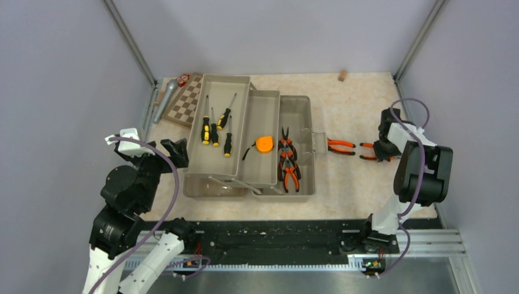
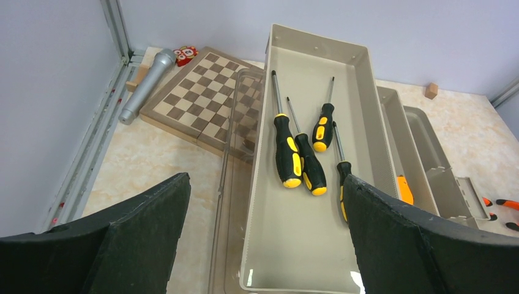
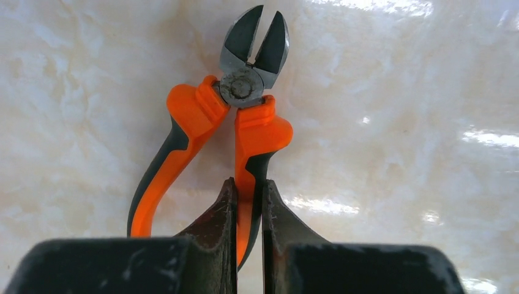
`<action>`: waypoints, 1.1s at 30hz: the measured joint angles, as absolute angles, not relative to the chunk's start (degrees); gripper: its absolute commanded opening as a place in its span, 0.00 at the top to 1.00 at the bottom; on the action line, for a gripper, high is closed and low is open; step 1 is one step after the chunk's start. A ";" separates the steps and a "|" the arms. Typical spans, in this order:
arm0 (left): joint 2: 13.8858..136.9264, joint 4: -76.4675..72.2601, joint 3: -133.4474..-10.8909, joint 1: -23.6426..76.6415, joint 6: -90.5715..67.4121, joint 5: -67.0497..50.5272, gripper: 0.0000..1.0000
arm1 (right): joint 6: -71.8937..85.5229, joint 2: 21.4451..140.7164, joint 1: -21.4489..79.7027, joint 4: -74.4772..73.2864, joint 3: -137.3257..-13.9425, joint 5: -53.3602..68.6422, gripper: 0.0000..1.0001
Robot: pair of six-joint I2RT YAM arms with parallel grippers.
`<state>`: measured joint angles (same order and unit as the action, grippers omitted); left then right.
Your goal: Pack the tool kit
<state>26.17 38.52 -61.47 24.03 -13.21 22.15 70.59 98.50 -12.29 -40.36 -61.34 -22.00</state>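
Two pincers show from above: my left pincer (image 1: 176, 150) just beside the toolbox (image 1: 304, 110), my right pincer (image 1: 376, 153) well apart from it, down on pliers (image 1: 366, 158) lying on the table (image 1: 367, 104). Left wrist: jaws released, four screwdrivers (image 2: 287, 150) ahead in a tray (image 2: 306, 245). Right wrist: clenched on one pliers handle.

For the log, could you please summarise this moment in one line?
right gripper: shut on handle of orange cutters; left gripper: open, beside screwdriver tray; loose pliers: on table beside toolbox
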 measured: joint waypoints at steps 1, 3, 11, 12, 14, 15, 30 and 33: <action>26.17 38.52 -61.47 24.03 -13.21 22.15 0.01 | 69.21 97.25 -12.29 -40.40 -60.66 -22.13 1.00; 26.17 38.50 -61.47 24.01 -13.21 22.13 0.01 | 66.11 94.19 -12.27 -40.56 -59.96 -22.57 1.00; 26.17 38.48 -61.47 24.01 -13.21 21.91 0.01 | 48.21 77.95 -8.19 -37.39 -59.81 -25.06 1.00; 26.17 38.48 -61.47 24.01 -13.21 21.91 0.01 | 46.24 76.69 -6.83 -37.19 -59.92 -25.39 1.00; 26.17 38.48 -61.47 24.01 -13.21 21.91 0.01 | 41.87 74.63 -2.92 -36.80 -60.36 -26.02 1.00; 26.17 38.48 -61.47 24.01 -13.21 21.91 0.01 | 39.90 74.13 -0.69 -36.91 -60.84 -26.50 1.00; 26.13 38.48 -61.47 24.01 -13.34 21.26 0.01 | 24.08 82.02 38.06 -40.40 -74.43 -37.58 1.00; 26.13 38.48 -61.47 24.01 -13.37 21.23 0.01 | 22.94 86.37 41.04 -41.12 -76.27 -36.38 1.00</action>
